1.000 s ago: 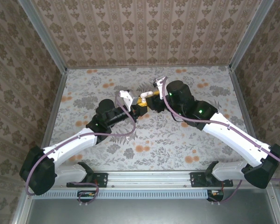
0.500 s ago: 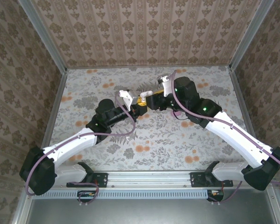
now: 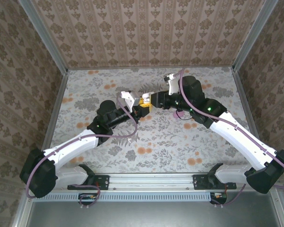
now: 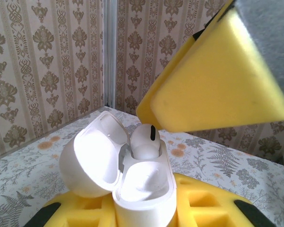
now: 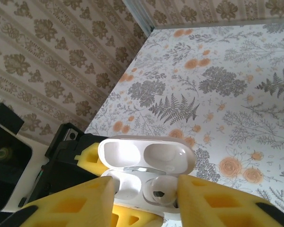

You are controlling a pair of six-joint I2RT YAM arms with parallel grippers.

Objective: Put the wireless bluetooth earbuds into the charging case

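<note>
The charging case is white and stands upright with its lid swung open. My left gripper is shut on its lower body between yellow pads. One white earbud sits in the case's far socket, and the socket beside it is hollow. My right gripper hovers just over the case, jaws apart, one on each side of the earbud. One of its yellow fingers hangs above the earbud without touching it. In the top view both grippers meet at mid-table.
The floral table surface spreads around both arms. Patterned walls and metal corner posts enclose it at the back and sides. The left gripper's black body lies just left of the case.
The right arm's wrist has shifted right and toward the back wall while its gripper stays by the case. The left arm and the case have not moved.
</note>
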